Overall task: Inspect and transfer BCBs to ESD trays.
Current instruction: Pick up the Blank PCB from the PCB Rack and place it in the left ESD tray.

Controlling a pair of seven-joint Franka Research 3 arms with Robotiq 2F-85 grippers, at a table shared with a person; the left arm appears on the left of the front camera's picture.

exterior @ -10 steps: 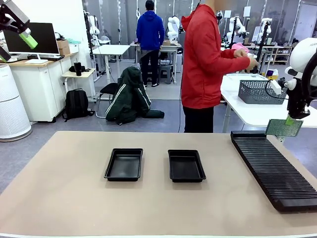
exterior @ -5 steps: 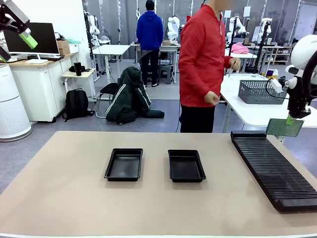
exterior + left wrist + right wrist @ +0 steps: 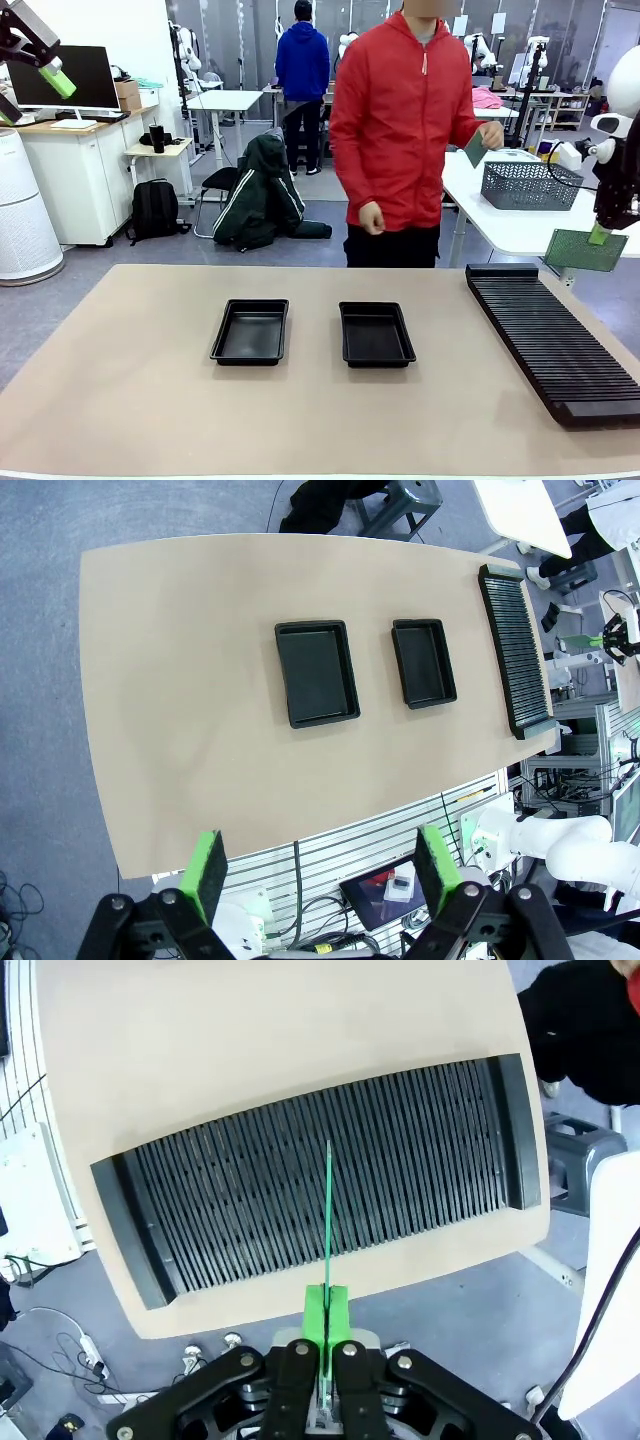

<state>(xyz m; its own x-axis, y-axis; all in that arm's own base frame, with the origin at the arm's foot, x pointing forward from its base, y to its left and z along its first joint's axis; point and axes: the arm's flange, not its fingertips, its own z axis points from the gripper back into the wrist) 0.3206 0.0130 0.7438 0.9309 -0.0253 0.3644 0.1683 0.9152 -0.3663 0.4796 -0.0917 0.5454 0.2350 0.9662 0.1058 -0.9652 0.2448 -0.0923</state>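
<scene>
We see a tan surface [image 3: 120, 400] carrying the left ESD tray [image 3: 250, 331] and the right ESD tray [image 3: 376, 333] (near each other, not touching), plus a black ribbed rack [image 3: 553, 340] along its right side.

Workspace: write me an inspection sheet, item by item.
Surface: tan table, no spills seen.
Job's things: left tray and right tray, black, empty, side by side; one green circuit board held in the air above the slotted rack.
Clutter: nothing seen.
Grippers: left gripper open, empty, raised high; right gripper shut on the circuit board's top edge.
Cables: leads hang below the table's near edge.
Surroundings: person in red opposite, hand holding a flat green piece; mesh basket behind.
</scene>
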